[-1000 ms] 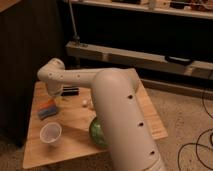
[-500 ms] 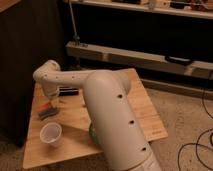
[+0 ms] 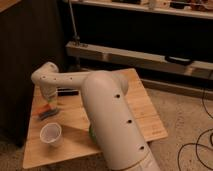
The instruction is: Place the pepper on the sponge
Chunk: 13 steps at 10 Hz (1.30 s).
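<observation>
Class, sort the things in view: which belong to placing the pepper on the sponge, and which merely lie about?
Job in hand: pepper, sponge, gripper close above both.
Lying about: clear cup, black block, part-hidden green object.

Smooth matt white plastic tool (image 3: 50,101) above the sponge (image 3: 48,114); pale wooden table (image 3: 142,102).

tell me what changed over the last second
The arm swung to the left and now hides nearly all of the green object. The gripper eased a little lower at the left of the view, just above the pepper and sponge. The sponge, cup and black block stayed put.
</observation>
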### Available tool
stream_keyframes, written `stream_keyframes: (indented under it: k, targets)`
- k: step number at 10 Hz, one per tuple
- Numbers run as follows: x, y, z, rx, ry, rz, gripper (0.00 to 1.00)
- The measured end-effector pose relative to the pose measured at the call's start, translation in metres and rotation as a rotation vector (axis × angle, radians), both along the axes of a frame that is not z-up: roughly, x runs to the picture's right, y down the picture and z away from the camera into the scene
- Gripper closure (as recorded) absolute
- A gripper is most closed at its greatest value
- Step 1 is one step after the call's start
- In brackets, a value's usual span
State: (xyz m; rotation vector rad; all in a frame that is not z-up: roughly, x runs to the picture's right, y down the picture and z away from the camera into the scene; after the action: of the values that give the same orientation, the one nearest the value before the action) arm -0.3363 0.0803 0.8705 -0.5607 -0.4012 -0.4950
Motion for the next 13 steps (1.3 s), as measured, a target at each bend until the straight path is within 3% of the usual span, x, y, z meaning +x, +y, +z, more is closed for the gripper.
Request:
stream_keyframes:
  k: [1, 2, 6, 13]
  targets:
    - [-0.0007, 0.0006, 0.0007, -0.002, -0.006, -0.004, 0.71]
    - [-0.0022, 0.0014, 0.0014, -0.004, -0.008, -0.014, 0.57]
    - [-0.0076, 0.0052, 0.0048, -0.004, 0.001, -0.034, 0.21]
    - [-0.0065, 0.0063, 0.0073, -0.026, -0.004, -0.043, 0.2]
